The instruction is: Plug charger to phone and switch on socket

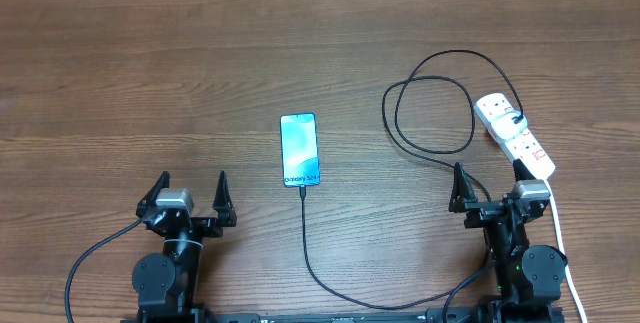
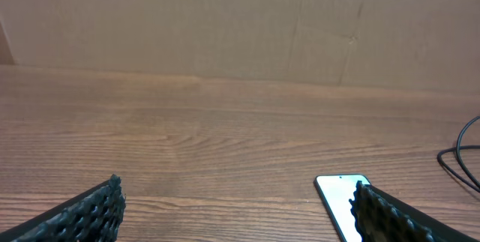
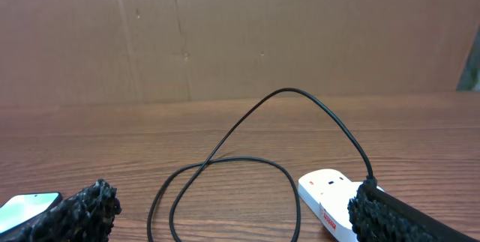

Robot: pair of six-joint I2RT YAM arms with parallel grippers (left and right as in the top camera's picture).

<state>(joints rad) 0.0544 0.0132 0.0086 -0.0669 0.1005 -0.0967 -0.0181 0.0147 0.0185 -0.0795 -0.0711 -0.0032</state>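
Start from the socket (image 1: pixel 513 135). It lies on the tabletop (image 1: pixel 120 83) at the far right, with its long axis slanting from far-left to near-right. A white plug (image 1: pixel 513 118) sits in an outlet toward its far end. Its white cord (image 1: pixel 563 243) leaves the near end and runs back past the right arm. The switches and red marks are too small for you to read as on or off.

From that plug the charger (image 1: pixel 303 243) loops out to the left of the strip. It then sweeps along the near edge of the tabletop and comes straight up to the near short edge of the phone (image 1: pixel 299 148). The phone lies flat in the middle with its screen lit and its long axis pointing away from you. The tip meets that edge and looks seated, though you can't confirm this from above.

If it is seated, what's left is the switch, and that falls to your right hand (image 1: pixel 488 185). Its fingers are spread apart and hold nothing, and the strip's near end lies just beyond its outer finger. In the right wrist view the socket sits ahead and toward that same finger, not centred, so you would need to go forward and a little to the right. Your left hand (image 1: pixel 191 195) also has its fingers apart and empty. It sits well apart from the socket, with the phone between them.
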